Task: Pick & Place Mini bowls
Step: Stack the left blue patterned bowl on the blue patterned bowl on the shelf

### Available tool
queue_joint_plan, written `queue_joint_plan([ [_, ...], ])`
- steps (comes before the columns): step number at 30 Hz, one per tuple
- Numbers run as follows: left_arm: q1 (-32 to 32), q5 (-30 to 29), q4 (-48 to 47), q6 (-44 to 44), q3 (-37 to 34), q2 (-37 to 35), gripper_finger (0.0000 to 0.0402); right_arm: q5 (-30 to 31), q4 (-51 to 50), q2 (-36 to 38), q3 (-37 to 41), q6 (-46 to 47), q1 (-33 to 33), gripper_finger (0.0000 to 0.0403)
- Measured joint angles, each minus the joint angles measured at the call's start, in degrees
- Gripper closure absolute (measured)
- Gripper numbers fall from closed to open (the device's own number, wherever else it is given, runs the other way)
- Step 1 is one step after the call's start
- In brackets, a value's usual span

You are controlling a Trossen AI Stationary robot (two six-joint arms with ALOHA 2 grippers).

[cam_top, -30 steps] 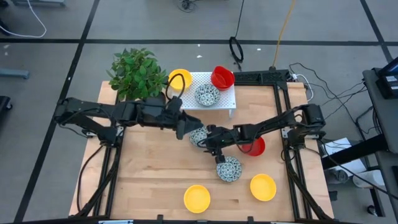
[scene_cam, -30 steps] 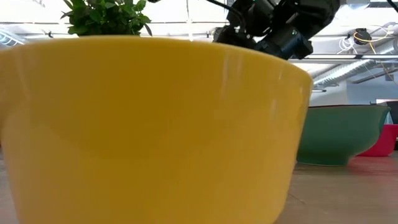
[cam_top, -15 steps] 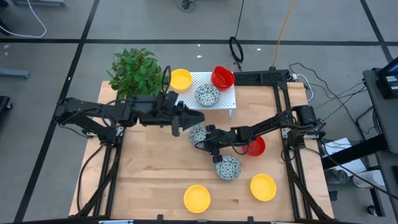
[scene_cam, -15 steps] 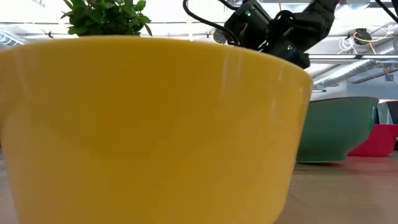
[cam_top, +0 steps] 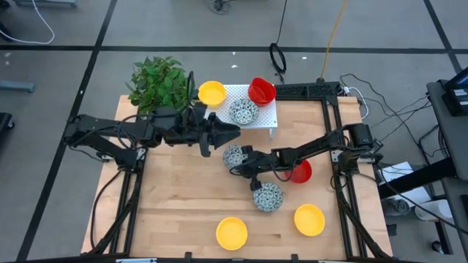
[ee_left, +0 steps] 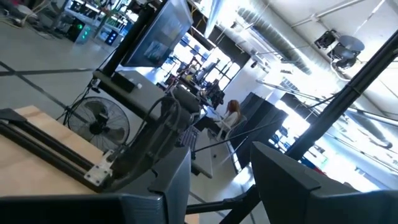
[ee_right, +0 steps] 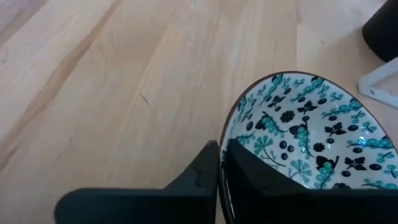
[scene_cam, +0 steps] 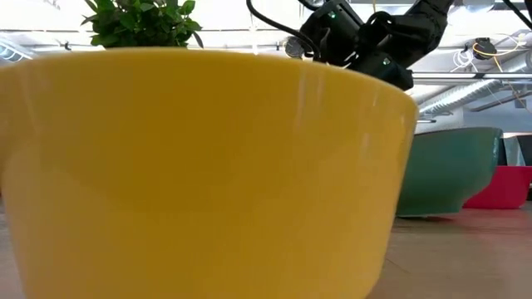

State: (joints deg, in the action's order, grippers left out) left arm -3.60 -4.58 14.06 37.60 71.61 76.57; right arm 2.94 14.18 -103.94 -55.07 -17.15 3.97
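Right gripper [cam_top: 240, 162] closed on the near rim of a small round bowl with a blue-and-white speckled pattern [cam_top: 233, 155], mid-table; in the right wrist view the two dark fingers [ee_right: 261, 186] pinch the bowl's [ee_right: 311, 134] wall, one inside, one outside, with pale wood table [ee_right: 124, 81] around it. Whether the bowl rests on the wood or is lifted cannot be told. Left gripper [cam_top: 232, 132] just beyond that bowl, toward the rack, jaws parted and holding nothing; its wrist view looks level into the room, fingers [ee_left: 292, 180] apart with only background between them. A white perforated rack [cam_top: 269, 120] stands at the table's far edge and carries a second speckled bowl [cam_top: 243, 111]; a glossy red bowl [cam_top: 261, 90] sits at its far right corner, a plain yellow bowl [cam_top: 212, 93] at its far left corner. A leafy green plant in a dark pot [cam_top: 159, 84] stands left of the rack. A third speckled bowl [cam_top: 268, 197] lies on the table just nearer than the right gripper. A second red bowl [cam_top: 300, 172] lies partly under the right arm. Two more yellow bowls near the front edge: one centre [cam_top: 232, 232], one to its right [cam_top: 309, 220]. The low view is largely filled by a yellow bowl [scene_cam: 199, 174] close to the lens, arm parts above it.
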Motion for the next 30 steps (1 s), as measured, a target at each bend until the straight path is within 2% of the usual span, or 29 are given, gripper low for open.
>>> queue_joint_plan([
  [6, 1.16, -0.02, 1.46, 0.15, -0.02, -0.22, 0.0231, -0.03, -3.52, 6.25, 0.07, 0.10, 0.12, 0.0397],
  [15, 3.21, -0.06, 13.05, 0.01, -0.02, -0.40, 0.0231, 0.23, -4.39, 20.59, 0.04, 1.25, -2.68, 0.0401],
  [20, 3.46, -0.06, 13.64, -0.57, -0.02, -0.39, 0.0231, 0.00, -4.32, 27.39, 0.04, 2.78, -4.76, 0.0401],
  [25, 4.24, -0.03, 13.64, -4.44, -0.02, -0.39, 0.0231, -0.17, -4.13, 30.48, 0.00, 3.73, -7.84, 0.0402],
  [30, 5.50, 0.00, 13.62, -4.94, -0.02, -0.39, 0.0231, 0.54, -4.52, 29.75, -0.33, 9.88, -12.60, 0.0402],
])
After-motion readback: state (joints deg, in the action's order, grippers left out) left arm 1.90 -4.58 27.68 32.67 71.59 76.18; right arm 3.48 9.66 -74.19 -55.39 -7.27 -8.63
